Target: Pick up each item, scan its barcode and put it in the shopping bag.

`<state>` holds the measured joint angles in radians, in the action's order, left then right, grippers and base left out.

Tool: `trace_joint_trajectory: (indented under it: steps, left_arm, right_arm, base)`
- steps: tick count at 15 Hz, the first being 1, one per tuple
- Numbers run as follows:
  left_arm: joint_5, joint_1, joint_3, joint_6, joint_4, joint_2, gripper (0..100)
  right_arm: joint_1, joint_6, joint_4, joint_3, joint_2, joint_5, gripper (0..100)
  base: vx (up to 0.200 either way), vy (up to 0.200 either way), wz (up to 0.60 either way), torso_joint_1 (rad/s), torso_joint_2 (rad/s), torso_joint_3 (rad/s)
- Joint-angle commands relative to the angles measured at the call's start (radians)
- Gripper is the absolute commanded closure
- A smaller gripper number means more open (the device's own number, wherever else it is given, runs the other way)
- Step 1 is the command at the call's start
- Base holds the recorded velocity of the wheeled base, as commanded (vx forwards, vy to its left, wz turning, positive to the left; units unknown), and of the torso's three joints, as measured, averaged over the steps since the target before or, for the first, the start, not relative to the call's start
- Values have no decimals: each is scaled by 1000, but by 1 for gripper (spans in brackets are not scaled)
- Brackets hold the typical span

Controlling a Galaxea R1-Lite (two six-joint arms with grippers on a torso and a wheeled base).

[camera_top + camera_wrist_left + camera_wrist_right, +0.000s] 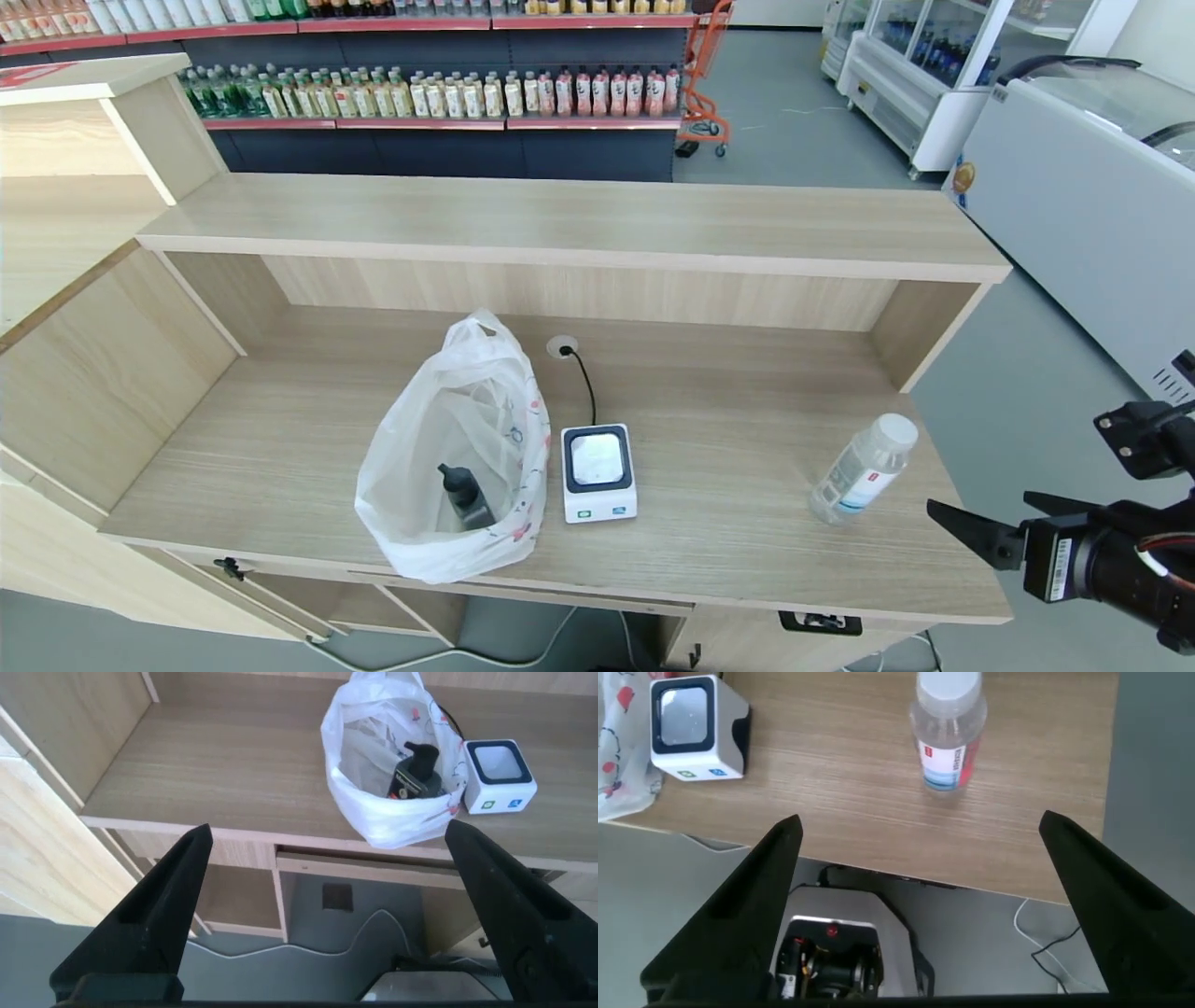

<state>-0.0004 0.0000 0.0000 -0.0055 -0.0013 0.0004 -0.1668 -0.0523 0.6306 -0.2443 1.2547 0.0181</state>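
bottle [949, 733] in right wrist view, dark item [418, 772] inside shopping bag [374, 817] in left

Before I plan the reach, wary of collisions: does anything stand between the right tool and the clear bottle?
Nothing visible does: only bare counter lies between the open right tool and the clear bottle.

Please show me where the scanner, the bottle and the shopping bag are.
scanner [597, 460], head view, on its glass window.
bottle [860, 471], head view, on its labelled body.
shopping bag [397, 481], head view, on its left plastic wall.
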Motion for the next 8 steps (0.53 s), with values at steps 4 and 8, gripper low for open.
trace_joint_trajectory:
  steps: [4,8]
  left_arm:
    - [0,0,0,-1,0,1,0]
    - [0,0,0,1,0,1,0]
  right_arm:
    - [0,0,-2,22,-11,0,0]
    - [-3,0,0,40,-20,0,0]
  base:
    - [-50,0,0,-1,1,2]
    - [-150,0,0,13,7,-1]
